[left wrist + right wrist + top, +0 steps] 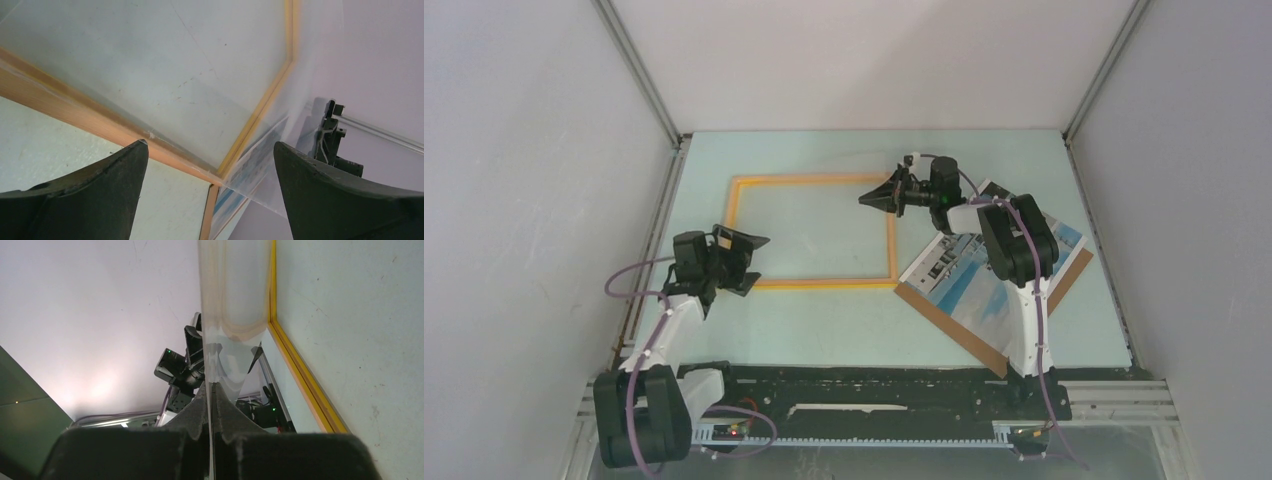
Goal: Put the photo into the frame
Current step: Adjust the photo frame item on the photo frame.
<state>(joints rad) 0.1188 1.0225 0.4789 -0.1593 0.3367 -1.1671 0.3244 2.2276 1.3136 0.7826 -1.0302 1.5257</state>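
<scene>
A pale green worktop (824,320) was enclosed by plain white walls (524,150). On it the large yellow-orange wooden-rimmed frame (814,284) was laid flat, with the blue-and-white photo (969,285) rested on a brown backing board (954,328) just beside its right near corner. A thin clear pane (235,300), stood on edge, was pinched by the right hand (211,390). The left hand (759,262) was held wide near the frame's left side. The slick pane was judged likely to slip or flex under so narrow a pinch.
</scene>
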